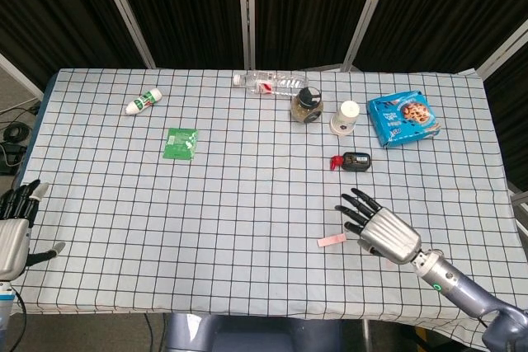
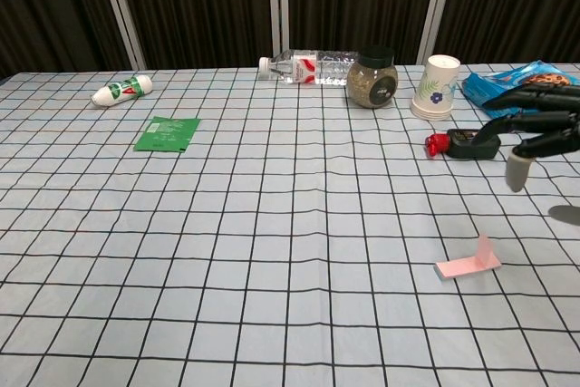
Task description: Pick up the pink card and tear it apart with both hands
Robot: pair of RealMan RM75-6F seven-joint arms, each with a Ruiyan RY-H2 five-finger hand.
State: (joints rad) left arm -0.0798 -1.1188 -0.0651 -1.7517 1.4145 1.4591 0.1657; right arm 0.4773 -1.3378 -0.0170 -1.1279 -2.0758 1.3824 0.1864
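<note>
The small pink paper card (image 1: 332, 241) lies on the checked table (image 1: 247, 195), one end folded up. The right hand (image 1: 378, 228) hovers just right of it, fingers spread, empty. The left hand (image 1: 15, 232) waits open at the table's near-left edge.

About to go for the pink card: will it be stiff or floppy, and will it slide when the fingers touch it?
The pink card is likely thin and very light: one end stands folded up, so it holds a crease. It will probably skid on the smooth checked tablecloth if nudged sideways. The raised flap looks the easiest pinch for the right hand.
</note>
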